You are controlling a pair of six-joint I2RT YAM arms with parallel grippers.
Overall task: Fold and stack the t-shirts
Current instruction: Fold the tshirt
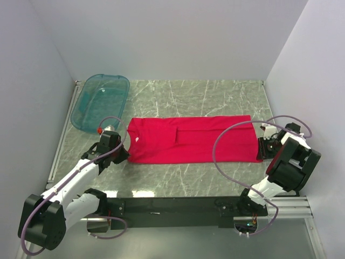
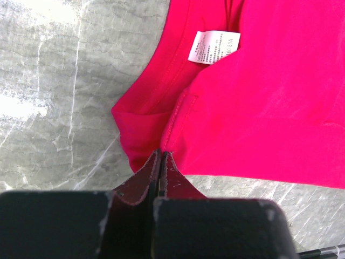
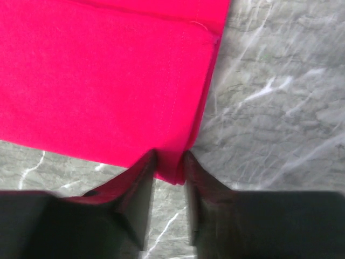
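The left gripper's [image 2: 160,154] fingers [image 2: 141,186] are pressed together with no gap, and the near left corner of the t-shirt [image 1: 191,139] runs right into their tips, so they appear to be pinching that corner just below the collar and its white label [image 2: 213,47]. The right gripper [image 3: 168,162] stands with its jaws apart astride the near right hem corner, the cloth between them but not clamped. The shirt lies flat across the middle of the bench [image 1: 188,183] as a long band, collar end left, hem end right, well clear of the teal tub [image 1: 99,100] at the far left corner. The step in hand looks like taking both near corners for another fold. Next the right jaws need to close, then both grippers open and let go of the corners.
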